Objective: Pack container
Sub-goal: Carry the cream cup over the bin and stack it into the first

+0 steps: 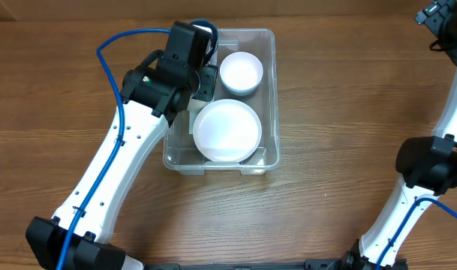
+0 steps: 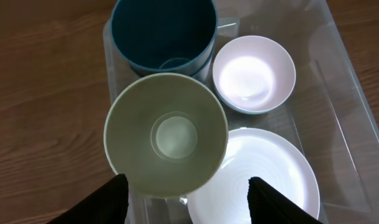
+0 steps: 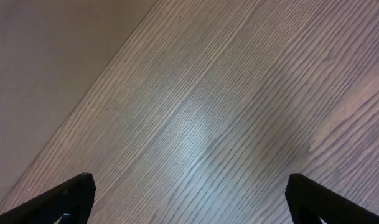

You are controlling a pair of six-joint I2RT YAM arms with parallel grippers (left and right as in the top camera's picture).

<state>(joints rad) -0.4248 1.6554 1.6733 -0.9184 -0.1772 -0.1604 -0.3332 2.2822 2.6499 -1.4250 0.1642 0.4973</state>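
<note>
White arms (image 1: 112, 169), blue cables (image 1: 120, 112), possibly green mark (image 1: 147, 77)

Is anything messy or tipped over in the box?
No, nothing looks odd. The green cup, blue cup, white bowl and white plate all sit open side up inside the clear container, with nothing spilled or broken.

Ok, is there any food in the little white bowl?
No, the little white bowl is empty, showing only its bare shiny inside.
</note>
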